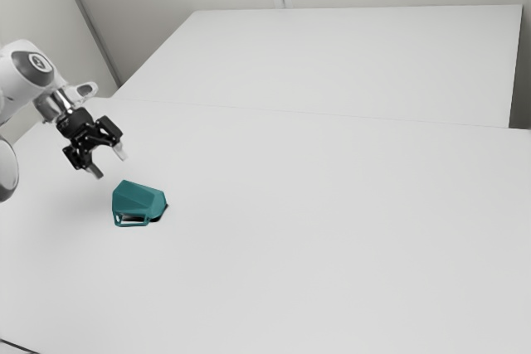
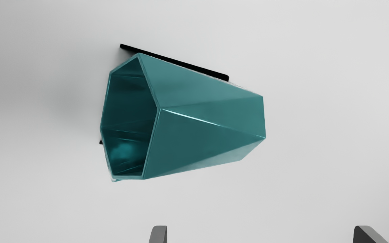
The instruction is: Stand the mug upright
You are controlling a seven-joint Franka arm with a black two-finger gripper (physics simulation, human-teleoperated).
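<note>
Your black two-finger hand (image 1: 109,165), wide open, empty, above the fallen faceted teal mug (image 1: 138,200), whose long axis runs roughly finger-to-finger

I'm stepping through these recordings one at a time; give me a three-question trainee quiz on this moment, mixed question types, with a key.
1. Multiple choice: how does the mug rest on the table?
A) Upright
B) On its side
C) Upside down, mouth against the table

2. True or false: the tool is shut on the mug.

3. Fill in the blank: the mug and its handle are both ____ in colour.

Key: 1 B; 2 false; 3 teal
</note>
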